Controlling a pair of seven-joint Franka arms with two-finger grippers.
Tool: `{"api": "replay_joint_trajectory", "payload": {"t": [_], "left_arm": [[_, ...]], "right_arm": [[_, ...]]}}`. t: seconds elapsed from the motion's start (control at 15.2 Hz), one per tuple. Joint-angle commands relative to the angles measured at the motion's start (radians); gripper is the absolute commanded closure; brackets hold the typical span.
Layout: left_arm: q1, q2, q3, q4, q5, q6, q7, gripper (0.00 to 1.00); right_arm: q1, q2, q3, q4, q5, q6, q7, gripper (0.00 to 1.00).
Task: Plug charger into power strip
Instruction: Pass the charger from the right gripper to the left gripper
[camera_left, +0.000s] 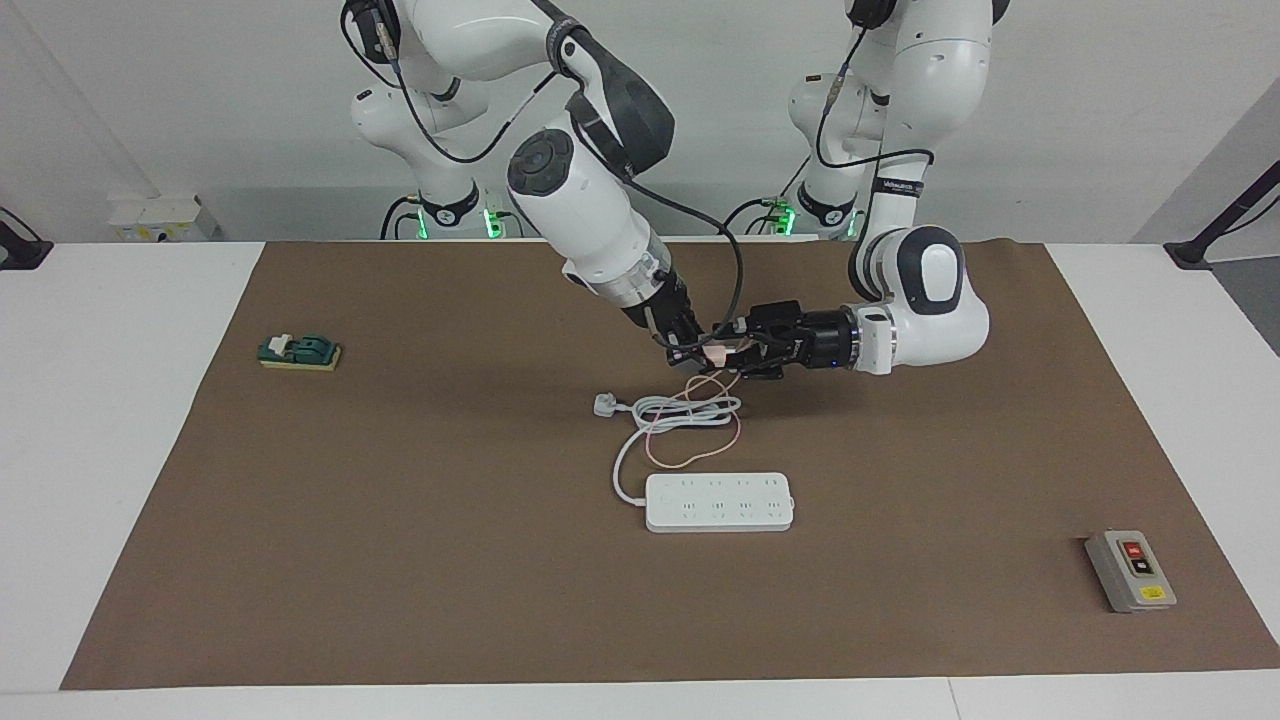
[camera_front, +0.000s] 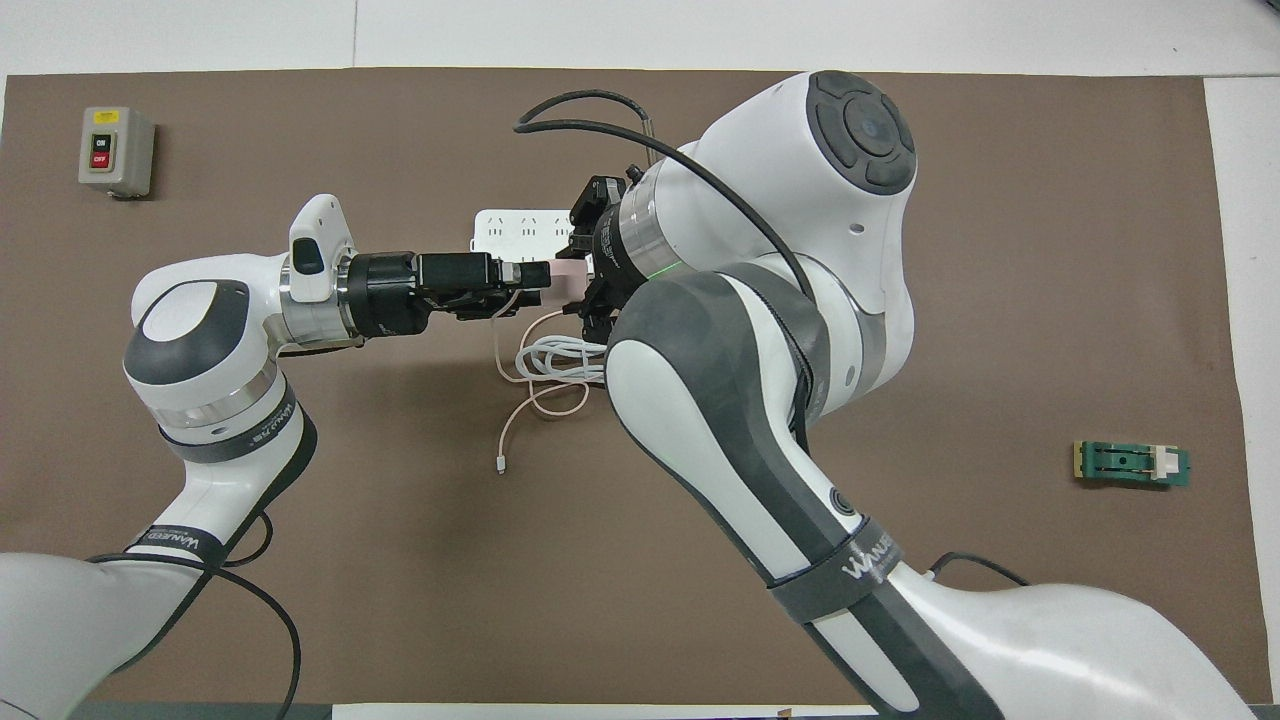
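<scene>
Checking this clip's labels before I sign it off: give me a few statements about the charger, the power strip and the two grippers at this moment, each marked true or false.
1. The charger is plugged into the power strip. False: it is up in the air between the two grippers, over the coiled white cord.
2. The right gripper is shut on the charger. True.
3. The left gripper rests on the power strip. False: it is at the charger, level with the right gripper.
4. The charger's pink cable hangs down to the mat. True.
5. The grey switch box lies beside the power strip. False: it lies apart, toward the left arm's end of the table.
</scene>
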Motion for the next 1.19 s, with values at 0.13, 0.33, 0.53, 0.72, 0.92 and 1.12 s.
{"api": "replay_joint_trajectory", "payload": {"t": [0.13,0.33,0.53,0.72,0.92,1.12], "left_arm": [[-0.009,0.008,0.001,0.006,-0.01,0.008,0.017,0.32],[-0.01,0.008,0.001,0.005,-0.008,0.013,0.016,0.39],[-0.012,0.009,0.001,0.008,-0.002,0.022,0.014,0.43],[-0.012,0.008,0.001,0.008,0.01,0.028,0.016,0.61],[-0.013,0.009,0.001,0.017,0.012,0.036,0.016,0.78],[-0.012,0.017,0.002,0.023,0.013,0.033,0.014,0.85]], "right_arm": [[0.0,0.001,0.0,0.002,0.008,0.013,0.016,1.0],[0.0,0.003,0.0,0.002,0.009,0.015,0.016,1.0],[0.0,0.003,0.0,0.002,0.009,0.013,0.016,1.0],[0.0,0.003,0.0,0.002,0.009,0.015,0.016,1.0],[0.0,0.003,0.0,0.002,0.009,0.013,0.016,1.0],[0.0,0.003,0.0,0.002,0.009,0.015,0.016,1.0]]}}
